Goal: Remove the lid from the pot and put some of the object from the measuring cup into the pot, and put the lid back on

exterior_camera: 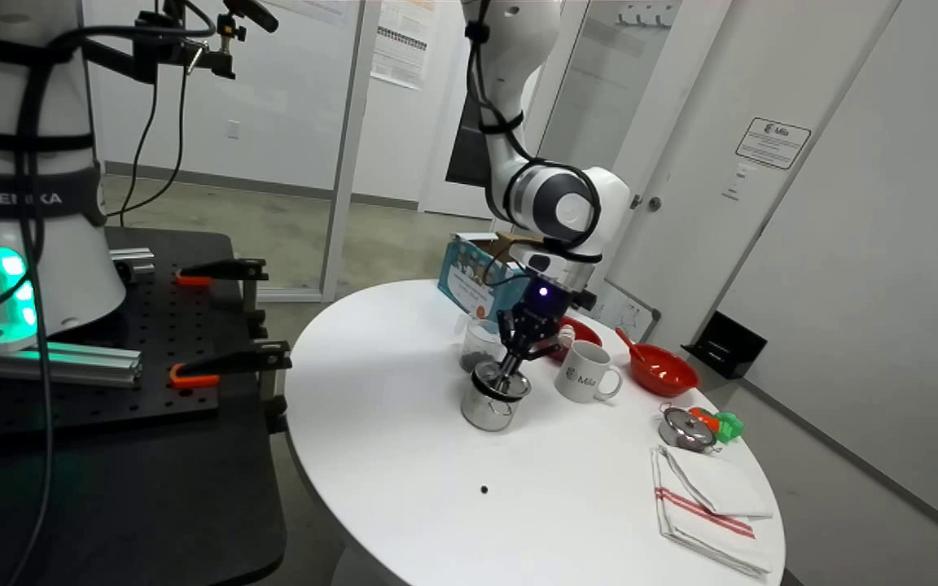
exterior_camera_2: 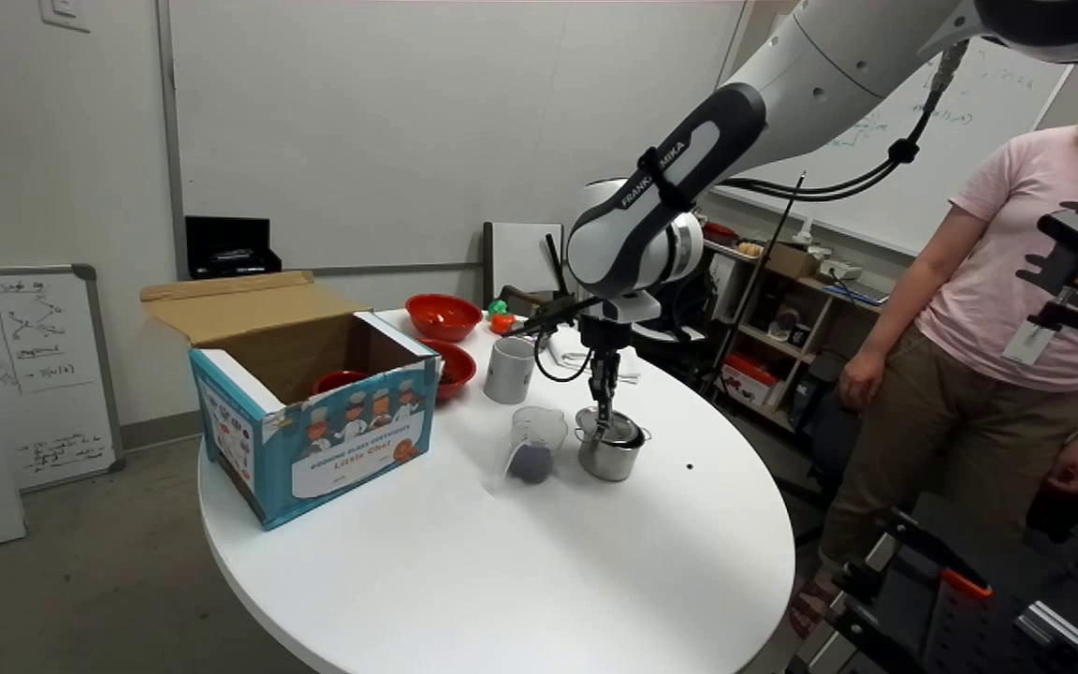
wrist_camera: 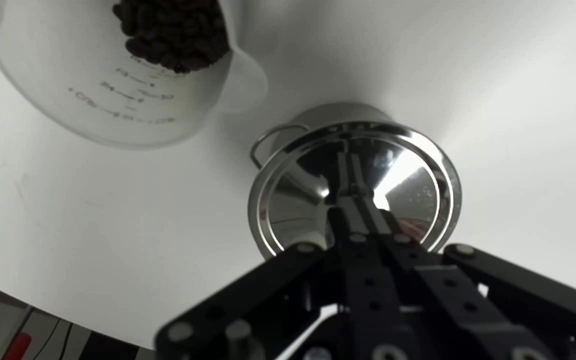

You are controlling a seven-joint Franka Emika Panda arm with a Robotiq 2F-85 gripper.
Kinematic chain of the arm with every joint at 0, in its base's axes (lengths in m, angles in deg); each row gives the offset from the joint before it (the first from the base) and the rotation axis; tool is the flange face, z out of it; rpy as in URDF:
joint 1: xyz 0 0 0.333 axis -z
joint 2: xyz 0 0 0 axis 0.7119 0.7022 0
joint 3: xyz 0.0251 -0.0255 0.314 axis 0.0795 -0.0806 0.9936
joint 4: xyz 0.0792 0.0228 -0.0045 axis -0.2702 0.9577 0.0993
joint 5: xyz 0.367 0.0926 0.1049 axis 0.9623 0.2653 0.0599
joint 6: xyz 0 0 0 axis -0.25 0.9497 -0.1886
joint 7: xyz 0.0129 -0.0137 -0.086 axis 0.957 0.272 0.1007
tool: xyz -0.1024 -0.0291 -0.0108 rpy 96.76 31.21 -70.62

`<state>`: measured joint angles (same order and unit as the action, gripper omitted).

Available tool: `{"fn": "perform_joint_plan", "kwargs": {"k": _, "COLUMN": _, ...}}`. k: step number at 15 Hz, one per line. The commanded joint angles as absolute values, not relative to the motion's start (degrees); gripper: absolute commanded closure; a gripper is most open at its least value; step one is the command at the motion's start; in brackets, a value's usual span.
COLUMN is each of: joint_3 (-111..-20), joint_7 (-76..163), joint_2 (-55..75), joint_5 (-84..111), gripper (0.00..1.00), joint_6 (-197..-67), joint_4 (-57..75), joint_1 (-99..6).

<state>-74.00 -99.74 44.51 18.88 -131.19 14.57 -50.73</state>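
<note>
The silver pot (exterior_camera: 487, 413) stands upright on the white table, and it also shows in an exterior view (exterior_camera_2: 608, 462) and the wrist view (wrist_camera: 340, 112). My gripper (wrist_camera: 354, 190) points down over the lid (wrist_camera: 415, 182), its fingers close together at the lid's centre; the knob is hidden between them. In both exterior views, the gripper (exterior_camera: 508, 368) (exterior_camera_2: 604, 421) is at the lid (exterior_camera: 519, 386) (exterior_camera_2: 628, 431), which looks tilted at the pot's mouth with a dark gap below part of its edge. The clear measuring cup (wrist_camera: 118, 85) holds dark beans (wrist_camera: 173, 35) beside the pot (exterior_camera_2: 539, 435).
A white mug (exterior_camera: 583, 373), red bowls (exterior_camera: 664, 370) and a blue box (exterior_camera_2: 352, 440) stand around the pot. Another small lidded pot (exterior_camera: 686, 430) and folded towels (exterior_camera: 709, 513) lie farther off. A small black bit (exterior_camera: 484, 489) lies on the table. A person (exterior_camera_2: 997, 309) stands nearby.
</note>
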Motion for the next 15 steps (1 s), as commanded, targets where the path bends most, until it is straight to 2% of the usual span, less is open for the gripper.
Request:
{"fn": "perform_joint_plan", "kwargs": {"k": 1, "joint_3": -73.21, "joint_7": -99.44, "joint_2": 40.65, "joint_5": 19.28, "gripper": 0.99, "joint_6": -135.12, "joint_4": 21.08, "joint_1": -50.52}}
{"fn": "perform_joint_plan", "kwargs": {"k": 15, "joint_3": -73.21, "joint_7": -98.73, "joint_2": 32.95, "joint_5": 20.57, "gripper": 0.99, "joint_6": -145.11, "joint_4": 35.68, "joint_1": -49.46}}
